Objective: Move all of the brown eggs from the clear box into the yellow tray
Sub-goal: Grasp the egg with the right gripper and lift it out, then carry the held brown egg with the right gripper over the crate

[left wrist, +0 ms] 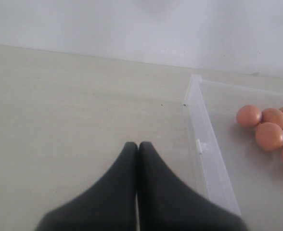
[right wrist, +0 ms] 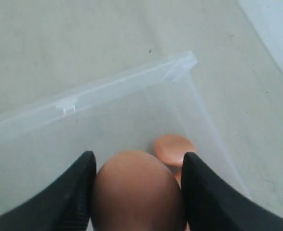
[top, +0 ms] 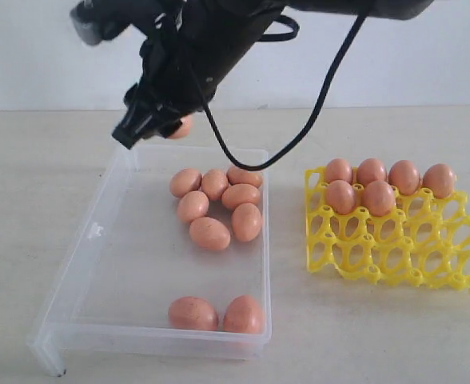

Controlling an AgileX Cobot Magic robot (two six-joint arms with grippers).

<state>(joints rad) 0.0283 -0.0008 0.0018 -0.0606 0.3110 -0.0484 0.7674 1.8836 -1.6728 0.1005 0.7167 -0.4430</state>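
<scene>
right pincer (right wrist: 138, 161): clamped on one brown egg (right wrist: 134, 192), with a finger against each side of the shell.
held egg: it hangs over the clear box (top: 83, 248), near the box's far left corner in the exterior view. another egg lies on the box floor beneath it.
left pincer (left wrist: 137, 149): my fingers are pressed together with nothing between them. it is over bare counter (left wrist: 59, 120), just beside the box's wall.
brown eggs in the box (top: 209, 234): nine. seven are bunched toward the far right side and two lie side by side at the near wall.
yellow tray (top: 395, 256): it sits on the counter to the right of the box, not touching it. it holds six eggs, four across the far row and two in the next row at the left.
</scene>
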